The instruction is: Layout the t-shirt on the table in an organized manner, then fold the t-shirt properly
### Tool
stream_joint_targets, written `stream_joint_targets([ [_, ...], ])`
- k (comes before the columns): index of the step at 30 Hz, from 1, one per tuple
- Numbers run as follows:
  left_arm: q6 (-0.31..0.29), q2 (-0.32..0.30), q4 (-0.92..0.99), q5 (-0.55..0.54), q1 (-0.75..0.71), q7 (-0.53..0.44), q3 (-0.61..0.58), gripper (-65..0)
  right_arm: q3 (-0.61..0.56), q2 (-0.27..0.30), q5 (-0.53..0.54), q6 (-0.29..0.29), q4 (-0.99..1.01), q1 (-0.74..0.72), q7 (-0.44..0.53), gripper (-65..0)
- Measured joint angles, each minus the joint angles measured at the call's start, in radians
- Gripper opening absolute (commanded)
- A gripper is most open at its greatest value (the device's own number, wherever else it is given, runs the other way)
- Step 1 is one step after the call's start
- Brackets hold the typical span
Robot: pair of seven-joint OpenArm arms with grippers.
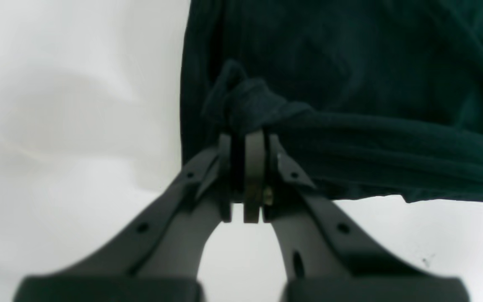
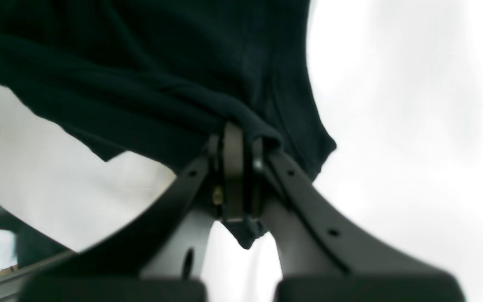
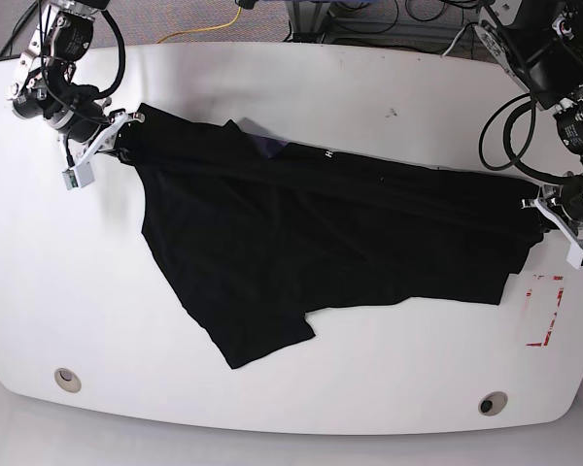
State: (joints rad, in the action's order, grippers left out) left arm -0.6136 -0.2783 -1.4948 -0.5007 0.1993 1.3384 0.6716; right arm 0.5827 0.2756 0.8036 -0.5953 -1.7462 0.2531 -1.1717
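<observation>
The table [image 3: 272, 403] is a big glossy white top with rounded corners, and it carries just about everything here. There's a round grommet hole [image 3: 67, 379] near the front left corner and a second grommet hole [image 3: 493, 402] near the front right. Red tape marks [image 3: 547, 309] sit by the right edge. Spread across the middle lies the black t-shirt [image 3: 301, 252], stretched wide from left to right, one flap trailing toward the front edge.

Bright, even light; wrist views soft, blurred near the lens
</observation>
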Motion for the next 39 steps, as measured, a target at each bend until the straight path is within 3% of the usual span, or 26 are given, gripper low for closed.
stream_joint_targets([
  [18,-0.005,-0.033,0.003,-0.01,-0.042,0.007,0.001,-65.0,-0.001,-0.002,-0.011,0.0,0.0,0.0,0.0,-65.0],
  [26,-0.004,-0.062,0.003,0.012,-0.066,0.004,0.023,-65.0,-0.085,-0.006,-0.014,0.0,-0.001,0.004,0.0,-65.0],
  [39,-0.004,-0.062,0.003,0.008,-0.08,0.0,0.017,-65.0,-0.079,-0.029,-0.026,0.0,-0.001,0.002,0.0,-65.0],
])
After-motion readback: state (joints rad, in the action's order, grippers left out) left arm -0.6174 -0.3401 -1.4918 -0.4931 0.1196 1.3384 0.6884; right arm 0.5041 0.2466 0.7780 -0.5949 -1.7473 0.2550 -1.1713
